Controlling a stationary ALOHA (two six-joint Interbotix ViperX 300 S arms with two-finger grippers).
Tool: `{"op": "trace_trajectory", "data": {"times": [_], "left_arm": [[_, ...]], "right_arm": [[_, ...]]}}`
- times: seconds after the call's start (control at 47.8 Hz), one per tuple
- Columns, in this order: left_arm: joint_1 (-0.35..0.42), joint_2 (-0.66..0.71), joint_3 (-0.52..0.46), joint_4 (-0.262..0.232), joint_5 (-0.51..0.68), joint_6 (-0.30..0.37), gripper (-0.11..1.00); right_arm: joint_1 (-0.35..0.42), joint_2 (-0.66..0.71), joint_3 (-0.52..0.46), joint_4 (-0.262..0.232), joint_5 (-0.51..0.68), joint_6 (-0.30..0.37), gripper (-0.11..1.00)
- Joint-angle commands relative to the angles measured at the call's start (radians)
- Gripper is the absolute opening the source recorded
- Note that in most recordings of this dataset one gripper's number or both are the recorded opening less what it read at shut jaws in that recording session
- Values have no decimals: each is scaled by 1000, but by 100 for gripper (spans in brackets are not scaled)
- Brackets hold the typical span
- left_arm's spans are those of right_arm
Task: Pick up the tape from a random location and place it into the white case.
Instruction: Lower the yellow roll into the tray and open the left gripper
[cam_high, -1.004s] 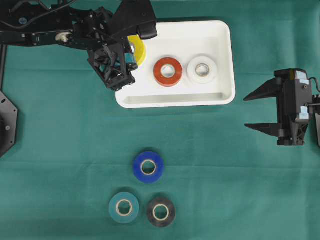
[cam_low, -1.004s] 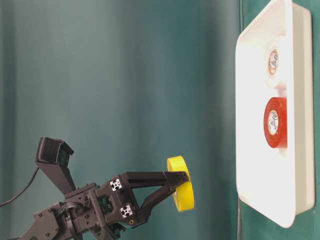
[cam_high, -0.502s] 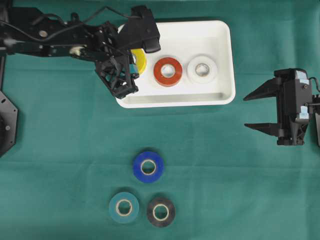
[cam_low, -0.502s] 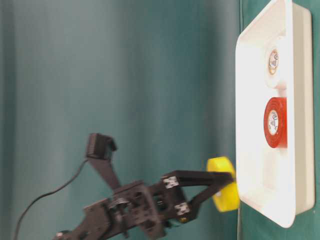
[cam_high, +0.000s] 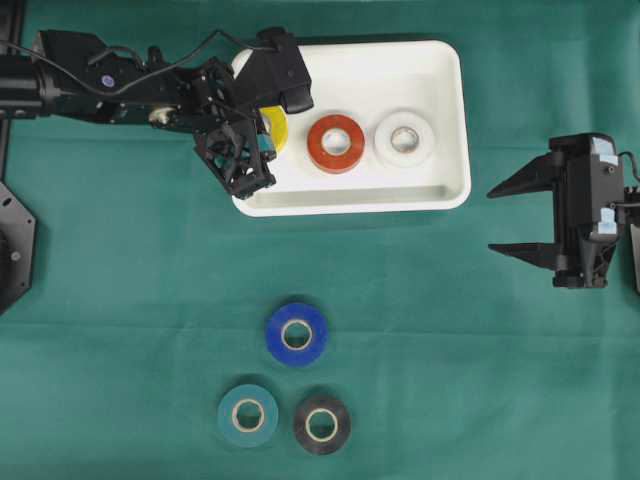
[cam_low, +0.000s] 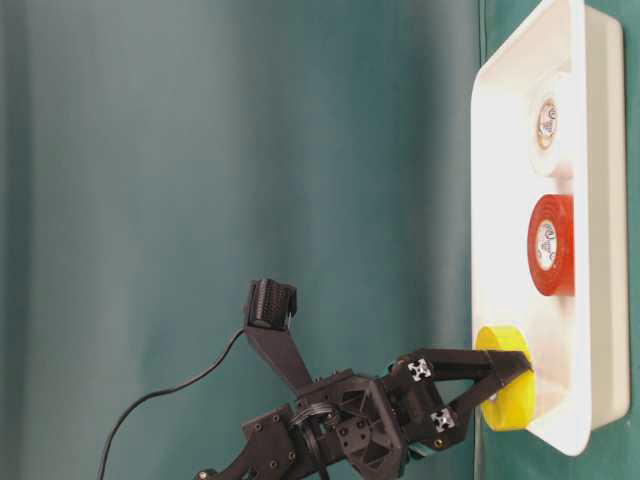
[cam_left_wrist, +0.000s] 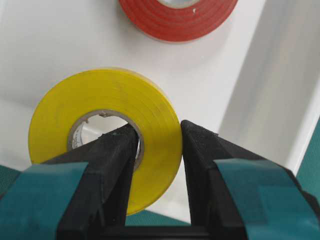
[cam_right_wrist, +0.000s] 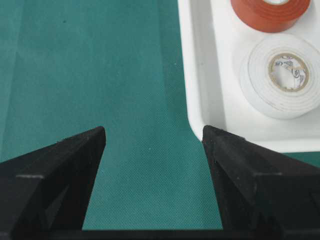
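The left tool (cam_left_wrist: 157, 145) is clamping the yellow tape (cam_left_wrist: 107, 132) roughly flat inside the white case (cam_high: 440, 190), with little risk of it rolling when released.

White case (cam_high: 452, 120) at the counter's (cam_high: 120, 300) far middle holds three tape rolls (cam_high: 336, 143) in a row, leftmost pinched by the left gripper (cam_high: 262, 128); three more rolls (cam_high: 297, 334) cluster near the front edge; right gripper (cam_high: 515, 220) right of the case.
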Motion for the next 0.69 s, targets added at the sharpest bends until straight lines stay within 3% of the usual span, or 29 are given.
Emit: {"op": "trace_trajectory", "data": {"times": [0.0,0.669], "left_arm": [[0,-6,-8,-2,-29,5,23],[-15,-3,-18,-3,-40,8,27]], "right_arm": [[-2,0,-23,-2,-8,-2,74],[-5,0,-26,-2,-6,-2,74]]}}
